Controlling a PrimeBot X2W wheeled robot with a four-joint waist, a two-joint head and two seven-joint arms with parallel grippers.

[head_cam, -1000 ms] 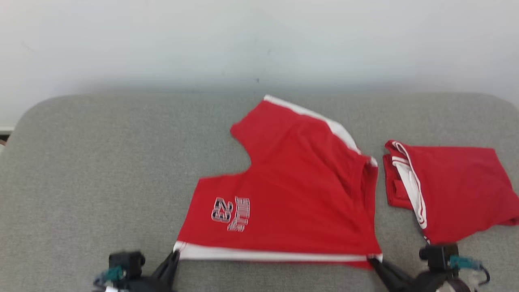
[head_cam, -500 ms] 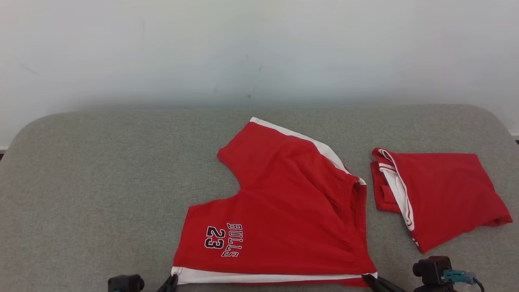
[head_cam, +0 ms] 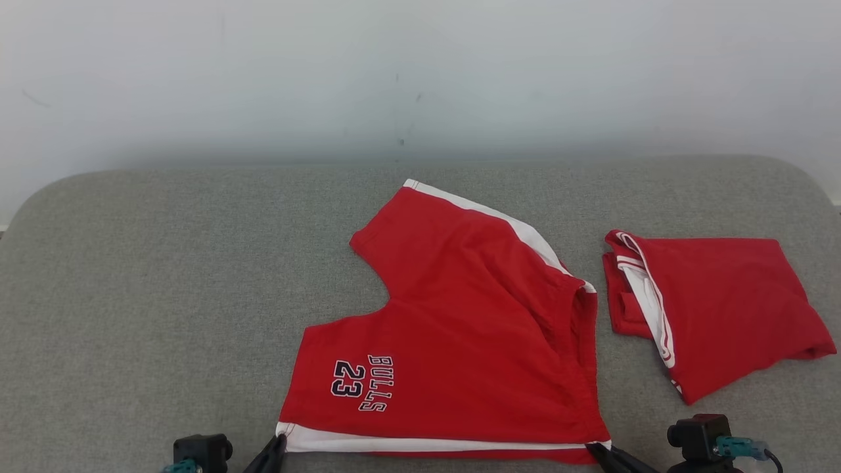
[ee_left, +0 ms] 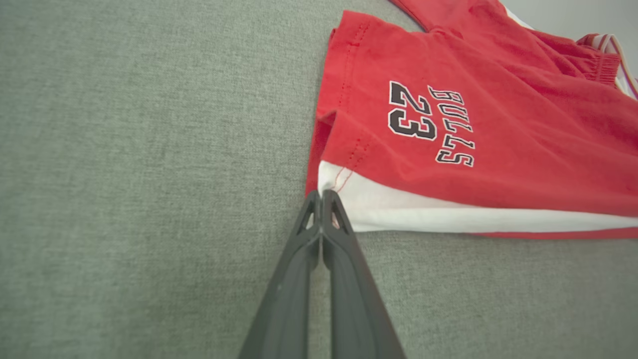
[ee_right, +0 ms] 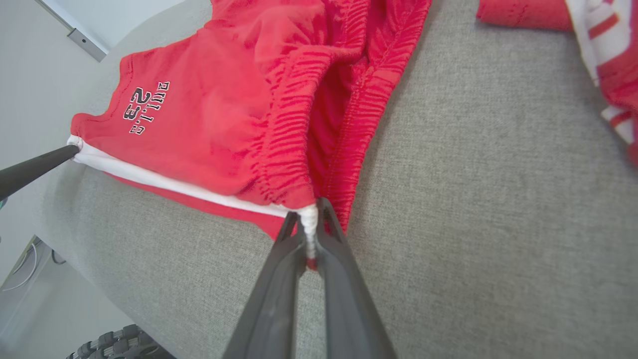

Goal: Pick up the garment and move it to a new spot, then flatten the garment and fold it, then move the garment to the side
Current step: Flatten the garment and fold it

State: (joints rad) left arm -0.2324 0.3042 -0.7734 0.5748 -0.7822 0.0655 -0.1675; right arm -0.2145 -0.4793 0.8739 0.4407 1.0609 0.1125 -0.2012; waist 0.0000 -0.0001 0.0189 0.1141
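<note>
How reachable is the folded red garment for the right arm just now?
Probably not yet: the right gripper is shut on the shorts' waistband corner and must release first. Otherwise only bare grey cushion lies between it and the folded garment.

Left: the grey fabric surface (head_cam: 144, 295) lies bare beside the red shorts (head_cam: 473, 328), with wide room to pass.
Right: a folded red garment (head_cam: 729, 302) lies near the shorts, leaving a narrow gap between them.
Back: a wall (head_cam: 394, 79) rises behind the far edge.
</note>
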